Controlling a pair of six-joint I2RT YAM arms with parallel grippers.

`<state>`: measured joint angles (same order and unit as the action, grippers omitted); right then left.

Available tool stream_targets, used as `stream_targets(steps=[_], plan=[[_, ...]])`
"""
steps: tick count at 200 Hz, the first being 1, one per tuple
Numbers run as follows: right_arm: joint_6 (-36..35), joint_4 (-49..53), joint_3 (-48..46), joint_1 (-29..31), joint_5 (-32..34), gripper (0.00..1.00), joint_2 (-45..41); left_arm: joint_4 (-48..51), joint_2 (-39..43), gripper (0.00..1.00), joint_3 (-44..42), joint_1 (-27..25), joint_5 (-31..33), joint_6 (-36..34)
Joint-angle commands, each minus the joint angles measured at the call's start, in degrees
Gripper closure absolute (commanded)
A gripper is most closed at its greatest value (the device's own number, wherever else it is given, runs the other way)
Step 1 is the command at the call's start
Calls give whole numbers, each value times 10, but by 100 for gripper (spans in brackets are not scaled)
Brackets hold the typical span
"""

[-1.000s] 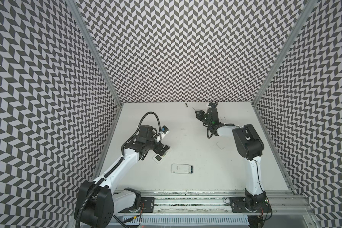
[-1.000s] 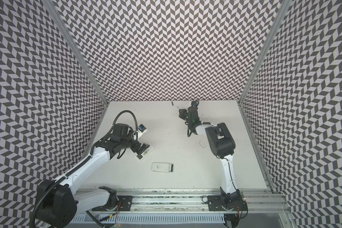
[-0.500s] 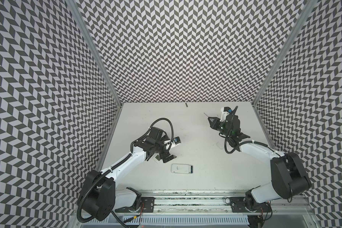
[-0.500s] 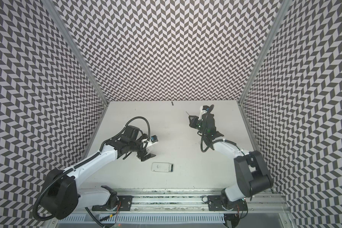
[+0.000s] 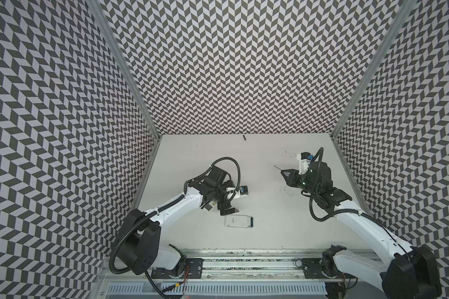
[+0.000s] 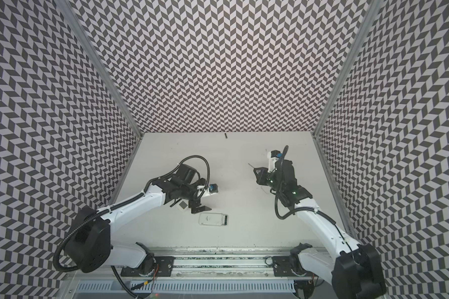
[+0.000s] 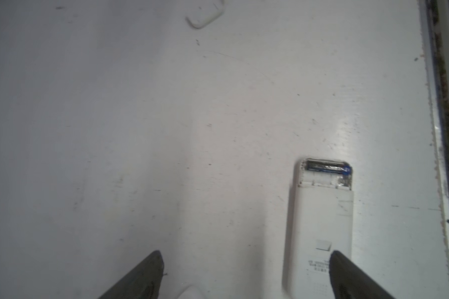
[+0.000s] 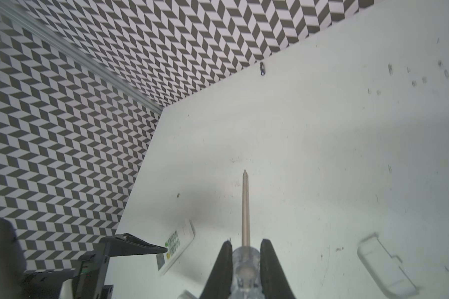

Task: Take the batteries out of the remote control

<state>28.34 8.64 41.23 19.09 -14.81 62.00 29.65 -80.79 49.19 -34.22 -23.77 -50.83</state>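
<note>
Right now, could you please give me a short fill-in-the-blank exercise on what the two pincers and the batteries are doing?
1. The right pincer is shut on the ____.
2. The left pincer hangs ____, holding nothing.
3. The opened remote shows ____ battery inside.
4. A loose battery lies by the ____ wall.

Missing words: screwdriver; open; one; back.

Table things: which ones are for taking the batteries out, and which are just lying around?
For the job: open remote, battery inside it, screwdriver in the right gripper.
Lying about: battery cover, loose battery by the back wall, second remote, buttons up.
</note>
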Motion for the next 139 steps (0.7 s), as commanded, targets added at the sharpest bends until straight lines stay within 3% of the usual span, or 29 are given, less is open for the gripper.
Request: stream_targets(steps=[1, 45, 69, 92, 107, 139], plan=[[-14, 67, -17, 1, -36, 100, -40, 34, 26, 0, -35, -13, -3, -67], [-28, 111, -50, 2, -30, 100, -89, -5, -7, 0, -58, -48, 46, -49], [-66, 134, -67, 16, -97, 100, -92, 3, -8, 0, -62, -52, 59, -19], [-80, 105, -80, 107, -143, 100, -116, 28, 21, 0, -79, -45, 57, -40], [-62, 58, -106, 168, -139, 100, -124, 49, 20, 0, -76, -34, 57, -41], [-39, 25, -134, 225, -173, 100, -74, 97, 24, 2, -59, 22, 15, -45]])
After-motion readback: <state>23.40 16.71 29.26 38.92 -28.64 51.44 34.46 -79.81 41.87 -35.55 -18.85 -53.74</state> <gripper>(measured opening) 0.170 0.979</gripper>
